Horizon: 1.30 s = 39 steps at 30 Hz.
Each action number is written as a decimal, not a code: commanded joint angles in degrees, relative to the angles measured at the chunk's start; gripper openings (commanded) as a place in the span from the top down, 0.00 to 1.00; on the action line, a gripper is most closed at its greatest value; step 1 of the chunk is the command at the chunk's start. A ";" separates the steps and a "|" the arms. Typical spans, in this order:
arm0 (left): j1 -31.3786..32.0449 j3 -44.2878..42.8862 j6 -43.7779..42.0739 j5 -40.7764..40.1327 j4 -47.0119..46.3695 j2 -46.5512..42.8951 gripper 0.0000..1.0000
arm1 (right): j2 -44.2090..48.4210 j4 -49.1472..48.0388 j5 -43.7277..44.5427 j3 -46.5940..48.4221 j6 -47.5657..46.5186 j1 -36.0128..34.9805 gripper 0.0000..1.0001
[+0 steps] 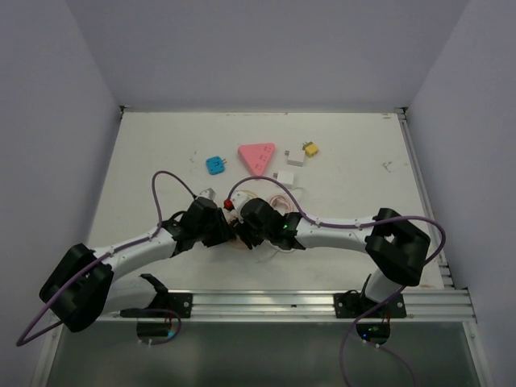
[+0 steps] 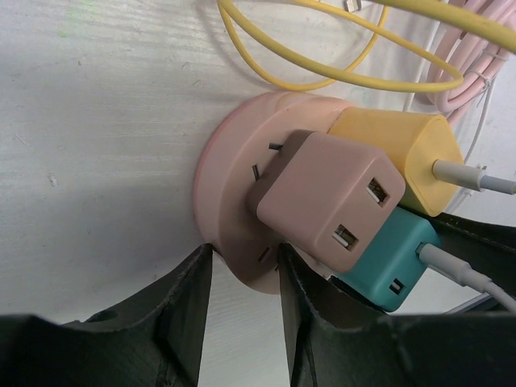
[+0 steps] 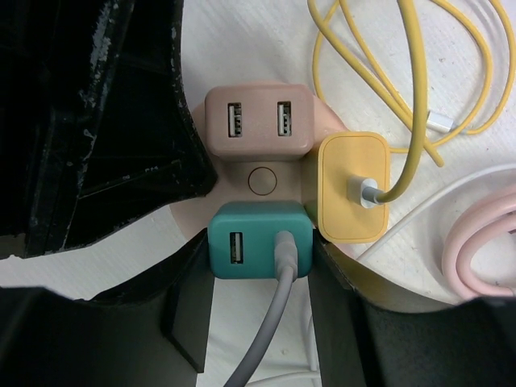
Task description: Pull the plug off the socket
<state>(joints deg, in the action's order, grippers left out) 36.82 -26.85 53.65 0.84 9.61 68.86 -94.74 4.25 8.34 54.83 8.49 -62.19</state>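
Where the right gripper (image 3: 258, 262) stands: astride the teal plug (image 3: 250, 240), one finger pressed against each of its sides, clamped on it.
Teal plug: seated in the round pink socket (image 3: 234, 181), on the socket's side nearest the right wrist camera, directly between the right fingers.
Grey cable (image 3: 272, 322): leaves the teal plug's face and runs out through the gap between those fingers, away from the socket.
Left gripper (image 2: 242, 262): at the socket's rim, on the side opposite the yellow plug (image 3: 352, 187); its fingers (image 2: 189, 314) stand a little apart with the rim showing in the gap. Whether they press on the socket cannot be told.
Pink plug (image 3: 256, 121): seated in the socket on the side opposite the teal plug, two USB ports showing.
Button (image 3: 260, 181): at the socket's centre, between the three plugs.
Yellow cable (image 3: 411, 81): runs from the yellow plug and loops on the table (image 3: 242, 40) just beyond the socket.
Pink cable coil (image 3: 476, 250): on the table near the socket, on the yellow plug's side.
Pink triangular piece (image 1: 256, 157): well apart from the socket, toward the far wall.
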 commanded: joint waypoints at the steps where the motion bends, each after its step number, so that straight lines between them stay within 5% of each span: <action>1: -0.17 0.84 0.14 -4.18 4.80 3.29 0.60 | 0.34 -3.90 -0.25 0.11 1.53 -0.21 0.89; 3: -0.17 0.84 0.40 -5.32 6.38 4.69 0.63 | 1.57 -3.81 -0.60 0.37 1.70 -0.21 1.00; 39: 10.47 -10.06 4.01 -12.18 15.80 24.21 0.75 | 20.55 -28.85 6.43 -9.12 4.34 0.06 1.00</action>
<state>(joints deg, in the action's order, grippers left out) 46.61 -41.41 59.55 -7.42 12.51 85.47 -83.68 -1.30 16.97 42.63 12.75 -60.31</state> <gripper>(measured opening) 0.316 0.480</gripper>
